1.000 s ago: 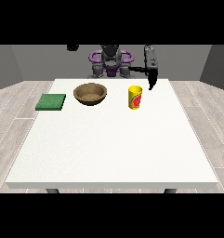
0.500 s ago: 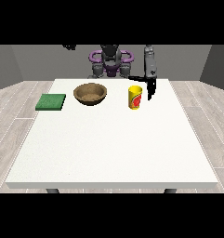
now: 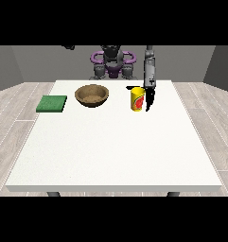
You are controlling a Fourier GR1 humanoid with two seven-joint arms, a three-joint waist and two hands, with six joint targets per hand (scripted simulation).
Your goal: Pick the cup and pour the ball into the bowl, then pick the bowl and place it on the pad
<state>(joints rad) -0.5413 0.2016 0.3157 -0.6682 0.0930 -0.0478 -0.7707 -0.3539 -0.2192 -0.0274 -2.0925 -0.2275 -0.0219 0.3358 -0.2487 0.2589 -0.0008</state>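
Front view: hand (image 3: 148, 96) beside yellow cup (image 3: 137, 99) (fingers' spread indiscernible).

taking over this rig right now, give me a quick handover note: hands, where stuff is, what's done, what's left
Hands: the hand at the view's right hangs right beside the yellow cup, fingers pointing down, not closed round it. The hand at the view's left is raised high, away from the table; its fingers cannot be made out.
Things: cup upright on the white table, to the right of the wooden bowl. Green pad lies flat at the left, apart from the bowl. The ball is not visible.
Done: approach to the cup only.
Left: grasp the cup, pour the ball into the bowl, then move the bowl onto the pad.
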